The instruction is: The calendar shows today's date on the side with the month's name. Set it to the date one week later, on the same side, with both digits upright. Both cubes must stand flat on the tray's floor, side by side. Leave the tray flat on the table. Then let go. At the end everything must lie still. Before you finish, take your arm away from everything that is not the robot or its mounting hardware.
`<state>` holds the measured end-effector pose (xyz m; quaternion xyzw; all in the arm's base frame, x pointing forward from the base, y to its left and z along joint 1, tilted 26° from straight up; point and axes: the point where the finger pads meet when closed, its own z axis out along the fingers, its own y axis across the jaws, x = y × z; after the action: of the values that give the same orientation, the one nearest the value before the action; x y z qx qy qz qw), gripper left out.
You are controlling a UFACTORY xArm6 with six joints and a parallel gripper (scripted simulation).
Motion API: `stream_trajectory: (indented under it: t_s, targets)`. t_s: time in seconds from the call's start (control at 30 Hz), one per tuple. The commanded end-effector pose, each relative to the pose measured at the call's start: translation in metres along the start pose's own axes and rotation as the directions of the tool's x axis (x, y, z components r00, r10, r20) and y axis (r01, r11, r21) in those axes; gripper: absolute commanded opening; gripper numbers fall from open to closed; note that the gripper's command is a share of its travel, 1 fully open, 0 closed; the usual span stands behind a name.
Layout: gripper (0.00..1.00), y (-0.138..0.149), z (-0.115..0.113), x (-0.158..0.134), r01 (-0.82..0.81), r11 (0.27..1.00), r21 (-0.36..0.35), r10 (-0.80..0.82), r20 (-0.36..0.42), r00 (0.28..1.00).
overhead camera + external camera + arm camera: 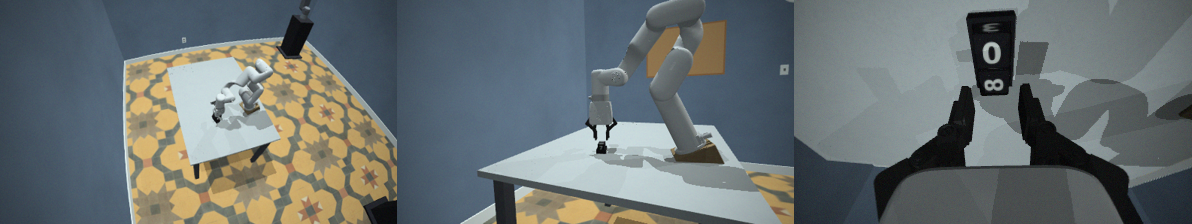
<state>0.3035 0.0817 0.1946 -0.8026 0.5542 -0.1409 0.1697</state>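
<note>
The small black calendar [991, 52] stands on the table, with its two cubes in the tray. In the wrist view the cube tops read 0 [992, 52] and 8 [993, 86], and a blurred label lies at the far end. In the exterior view the calendar [601, 147] shows a 7 on its side face. My gripper [601, 136] hangs just above it, fingers pointing down, half open and empty. In the wrist view the fingertips stand either side of the near cube, above it. In the top view the gripper [216, 117] hides the calendar.
The arm's base sits on a brown block [698, 153] at the table's right side. The table's left edge [532, 150] lies a short way beyond the calendar. A black stand [297, 34] is on the floor behind the table.
</note>
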Motion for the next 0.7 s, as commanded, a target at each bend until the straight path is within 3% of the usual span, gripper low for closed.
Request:
stream_trajectory:
  t_s: [0.0,0.67]
  targets:
    - [0.47,-0.0016,0.0038,0.0001,0.000,1.000,0.003,0.000,0.000,1.000]
    - [0.47,-0.0017,0.0106,0.0000,0.000,1.000,0.003,0.000,0.000,1.000]
